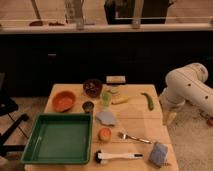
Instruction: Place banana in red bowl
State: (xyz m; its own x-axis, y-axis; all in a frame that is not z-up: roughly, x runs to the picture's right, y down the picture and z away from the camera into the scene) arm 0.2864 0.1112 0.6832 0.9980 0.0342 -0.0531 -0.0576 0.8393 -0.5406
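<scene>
Pincer point(170, 118) hangs beside the right edge of the surface point(142, 124); whether it is open cannot be told. Banana point(120, 101) lies near the far edge, well apart from the red bowl point(64, 101) near the far-left corner. Judged status: grasp, transfer and release are all not yet done.

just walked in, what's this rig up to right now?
Nothing is being handled yet. The robot's white arm is off the right side of the table, and its tool hangs beside that edge, well away from the banana. The banana lies on the table toward the far side, between a pale green cup and a green vegetable. The red bowl sits at the far left with no banana in it.
</scene>
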